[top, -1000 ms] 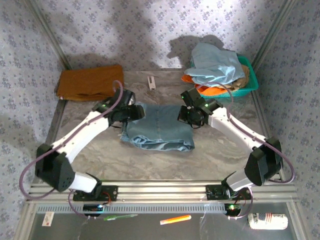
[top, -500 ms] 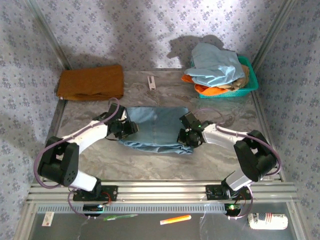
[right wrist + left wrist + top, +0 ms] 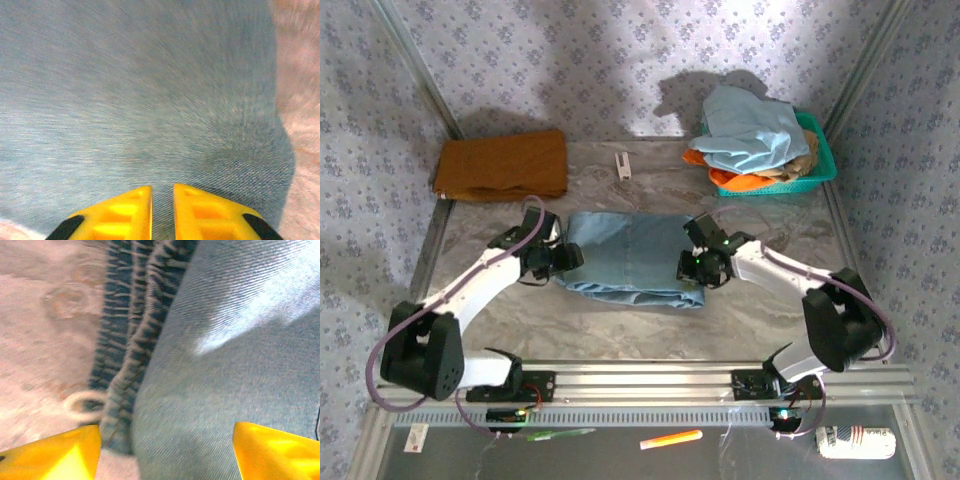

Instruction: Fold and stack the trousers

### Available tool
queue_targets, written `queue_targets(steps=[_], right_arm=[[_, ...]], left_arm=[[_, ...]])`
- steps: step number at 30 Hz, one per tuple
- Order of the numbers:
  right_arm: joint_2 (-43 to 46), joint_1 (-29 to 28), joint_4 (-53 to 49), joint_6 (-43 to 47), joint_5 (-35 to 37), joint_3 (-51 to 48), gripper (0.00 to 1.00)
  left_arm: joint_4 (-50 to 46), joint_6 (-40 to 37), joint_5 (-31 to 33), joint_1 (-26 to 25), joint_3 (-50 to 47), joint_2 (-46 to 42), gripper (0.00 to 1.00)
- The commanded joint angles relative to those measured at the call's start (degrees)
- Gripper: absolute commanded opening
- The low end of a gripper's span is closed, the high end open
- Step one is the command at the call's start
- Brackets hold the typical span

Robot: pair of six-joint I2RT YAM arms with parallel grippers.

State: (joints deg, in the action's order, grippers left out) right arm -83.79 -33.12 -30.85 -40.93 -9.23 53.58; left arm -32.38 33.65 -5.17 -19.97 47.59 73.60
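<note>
The trousers (image 3: 630,255) lie folded into a flat light-blue denim rectangle in the middle of the table. My left gripper (image 3: 568,258) sits at their left edge, open. In the left wrist view its yellow fingers stand wide apart over the denim (image 3: 225,365), beside the gathered waistband (image 3: 125,340) and a white drawstring loop (image 3: 82,405). My right gripper (image 3: 692,270) is at the right edge of the fold. In the right wrist view its fingers (image 3: 162,192) are almost together, with denim (image 3: 140,90) in the thin gap.
A mustard-brown folded cloth (image 3: 502,165) lies at the back left. A teal basket (image 3: 825,160) at the back right holds a paler blue garment (image 3: 750,130) and orange cloth. A small white object (image 3: 623,163) rests at the back centre. Bare marbled table shows in front of the trousers.
Both arms came down and toward the near side with the denim, which now lies flatter. The left gripper has drawn slightly left off the cloth edge.
</note>
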Motion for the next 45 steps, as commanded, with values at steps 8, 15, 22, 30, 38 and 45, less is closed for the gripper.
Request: queue_targets(steps=[8,15,22,30,38,45], right_arm=[[-17.7,7.7,-3.8,6.8,3.3,26.1,0.00],[-37.3,9.6,-1.8,5.3,-0.2,35.1,0.00],[-34.2,9.5,-3.0,7.9,-1.1,33.6,0.00],[-10.3,2.9,-5.0,8.1,6.5,21.6,0.23],[0.5,-10.2,4.0,-5.0,10.2,-0.1,0.06],[-6.0,-10.6,12.0,-8.9,11.5,-9.9,0.00]], left_arm=[[0.8,0.9,-2.5,-1.0,22.1,14.2,0.63],[6.9,1.0,-0.2,1.5,26.8,30.7,0.49],[8.0,0.7,-1.4,5.1,22.7,29.7,0.49],[-3.0,0.2,1.6,-0.8,21.3,14.0,0.75],[-0.4,5.9,0.9,-11.2,10.3,5.9,0.64],[5.4,7.6,2.9,-11.8,-3.4,2.5,0.55]])
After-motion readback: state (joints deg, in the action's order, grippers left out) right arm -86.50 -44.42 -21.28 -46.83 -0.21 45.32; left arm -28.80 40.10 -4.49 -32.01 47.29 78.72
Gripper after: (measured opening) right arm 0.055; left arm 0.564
